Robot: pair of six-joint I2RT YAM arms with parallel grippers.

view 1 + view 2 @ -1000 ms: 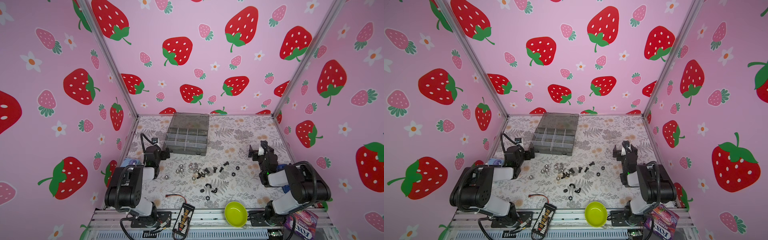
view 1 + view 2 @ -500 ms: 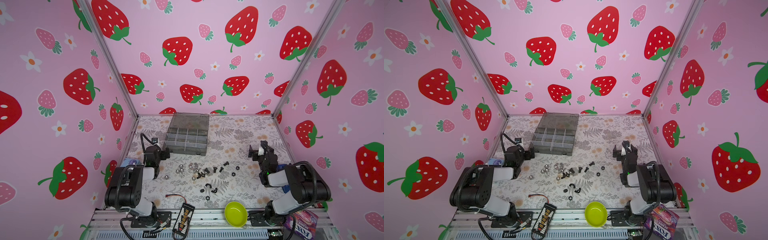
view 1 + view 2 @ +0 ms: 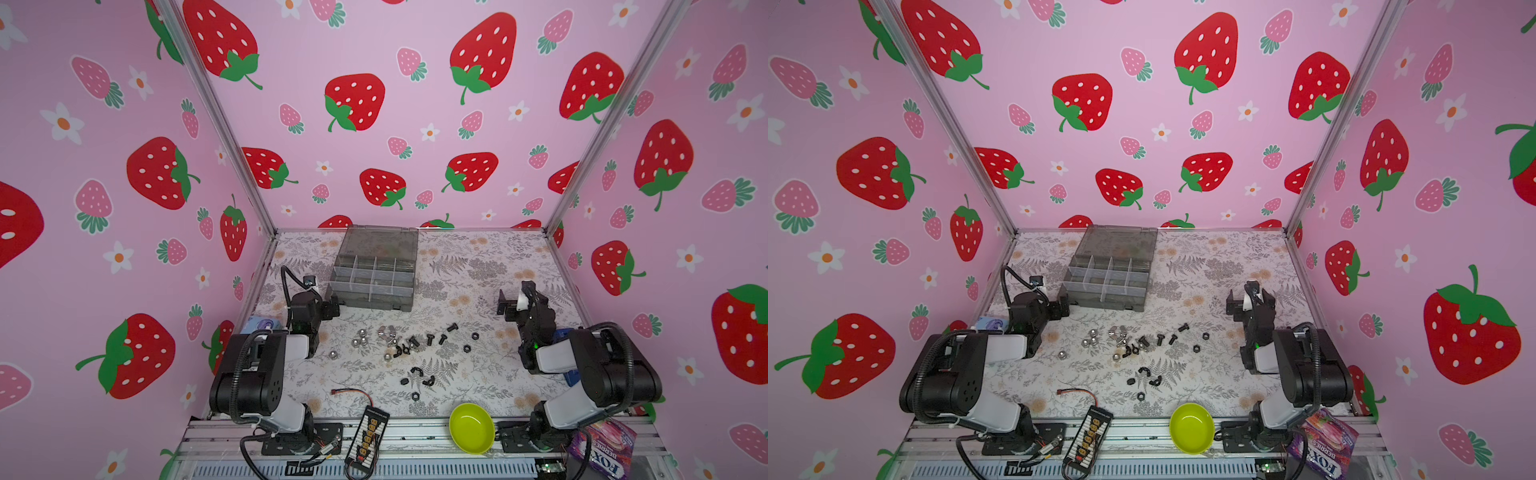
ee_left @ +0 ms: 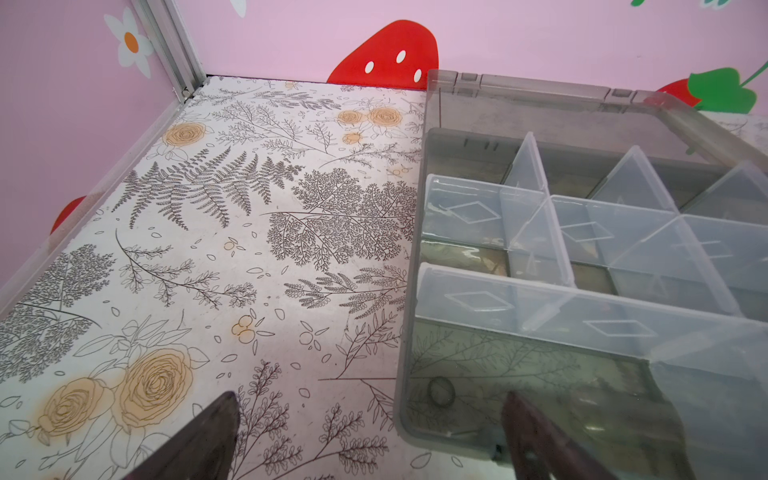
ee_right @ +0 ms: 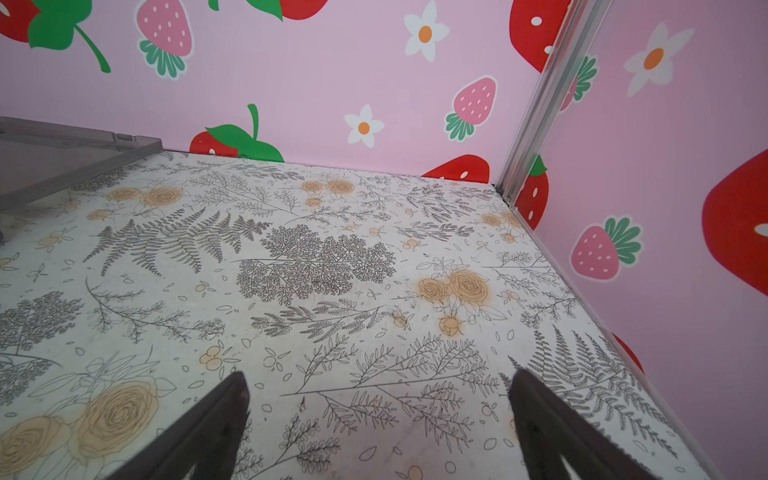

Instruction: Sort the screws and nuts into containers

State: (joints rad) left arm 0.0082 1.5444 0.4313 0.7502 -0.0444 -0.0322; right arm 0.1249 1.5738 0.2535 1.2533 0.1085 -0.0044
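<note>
Hanging back with both claws wide open, nothing grabbed, all the hardware loose on the mat.

The left gripper (image 3: 328, 308) sat released just beside the near left corner of the smoky-grey organizer box (image 3: 370, 300) (couldn't tell if it touched), and the right gripper (image 3: 509, 303) was spread open too, over bare floral mat (image 5: 374, 257), well apart from the parts. The box stood at the back, its lid (image 3: 378, 243) flipped open toward the wall and its compartments (image 4: 469, 216) facing up. The black screws (image 3: 430, 340) lay mid-mat in front of the box, with the silver nuts (image 3: 361, 337) to their left and black hex nuts (image 3: 475, 335) to their right. More black nuts (image 3: 415, 376) were scattered nearer the front. A lime-green bowl (image 3: 471, 428) sat on the front rail, near a red-and-black wire (image 3: 353, 392).
</note>
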